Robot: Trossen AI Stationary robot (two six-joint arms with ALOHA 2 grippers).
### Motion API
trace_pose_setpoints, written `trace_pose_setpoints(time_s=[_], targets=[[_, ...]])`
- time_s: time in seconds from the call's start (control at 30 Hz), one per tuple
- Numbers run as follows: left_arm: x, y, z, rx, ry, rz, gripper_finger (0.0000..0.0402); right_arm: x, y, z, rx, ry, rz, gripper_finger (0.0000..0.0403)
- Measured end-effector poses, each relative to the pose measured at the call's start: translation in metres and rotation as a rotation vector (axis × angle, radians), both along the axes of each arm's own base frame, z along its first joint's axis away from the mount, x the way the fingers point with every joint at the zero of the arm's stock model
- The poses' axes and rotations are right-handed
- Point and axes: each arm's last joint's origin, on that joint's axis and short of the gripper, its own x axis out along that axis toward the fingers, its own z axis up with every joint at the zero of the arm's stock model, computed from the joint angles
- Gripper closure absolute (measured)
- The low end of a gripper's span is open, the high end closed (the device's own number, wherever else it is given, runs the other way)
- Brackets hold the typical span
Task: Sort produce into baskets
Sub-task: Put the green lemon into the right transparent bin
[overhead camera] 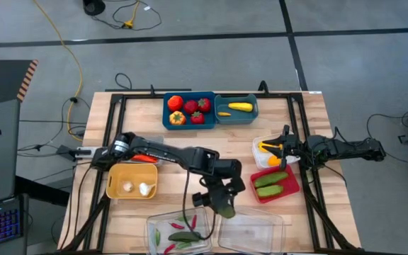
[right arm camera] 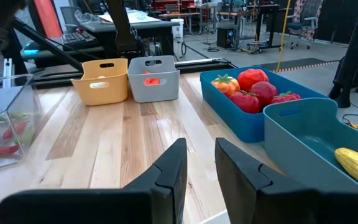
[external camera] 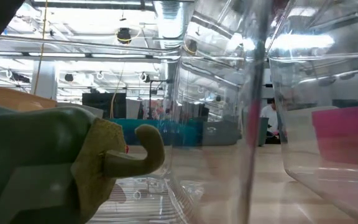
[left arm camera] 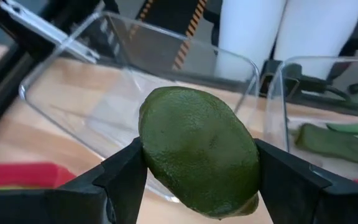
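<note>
Green and rounded, a toy avocado sits clamped between the left pincer's fingers, above the table between the two clear trays. The left wrist view shows the empty clear tray just beyond it; the high view shows the other clear tray holding green and red pieces. The right pincer hangs over the white bin, nearly closed, grasping nothing.
</note>
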Motion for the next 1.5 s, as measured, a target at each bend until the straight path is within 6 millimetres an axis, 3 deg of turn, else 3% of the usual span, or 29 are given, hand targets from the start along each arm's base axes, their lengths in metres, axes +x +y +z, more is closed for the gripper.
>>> trace_pose_setpoints(time_s=[0.53,0.73,0.93,1.3,1.5], targets=[[0.003,-0.055,0.013,-0.014,-0.183,0.029,0.0149,0.000,0.000,0.000,0.000,0.000,0.000,0.0291],[0.001,-0.071,0.002,0.044,-0.223,0.074,0.0149,0.000,0.000,0.000,0.000,0.000,0.000,0.0291],[0.003,-0.073,-0.015,0.024,-0.215,0.131,0.0149,0.000,0.000,0.000,0.000,0.000,0.000,0.0291],[0.008,-0.062,-0.018,-0.114,-0.085,0.311,0.0146,0.000,0.000,0.000,0.000,0.000,0.000,0.0291],[0.010,-0.056,-0.017,-0.168,-0.025,0.351,0.0088,0.000,0.000,0.000,0.000,0.000,0.000,0.0291]])
